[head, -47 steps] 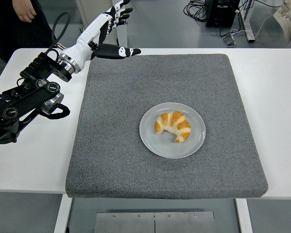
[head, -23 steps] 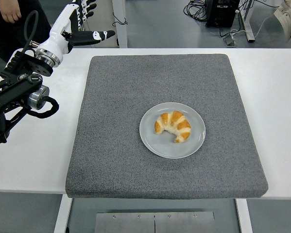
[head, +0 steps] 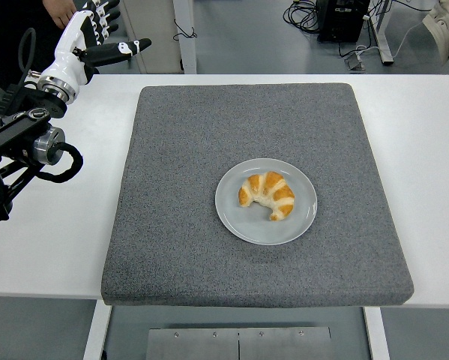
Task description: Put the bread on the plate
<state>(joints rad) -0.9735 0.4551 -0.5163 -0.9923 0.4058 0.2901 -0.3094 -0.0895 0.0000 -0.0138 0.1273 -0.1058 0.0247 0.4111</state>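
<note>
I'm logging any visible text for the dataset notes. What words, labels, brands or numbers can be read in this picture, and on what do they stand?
None can be read.
The croissant, the plate, the grey mat and the white table carry no print.
The left hand shows only black and white panels, no lettering.
The black box on the floor at the top shows no legible label.

A croissant [head: 267, 195] lay on a plate [head: 231, 212], slightly right of its centre. The plate sat on a mat [head: 172, 150] covering the middle of the table [head: 59, 225], right of the mat's centre. The left hand [head: 85, 41] hung above the table's far left corner, well apart from the plate.
</note>
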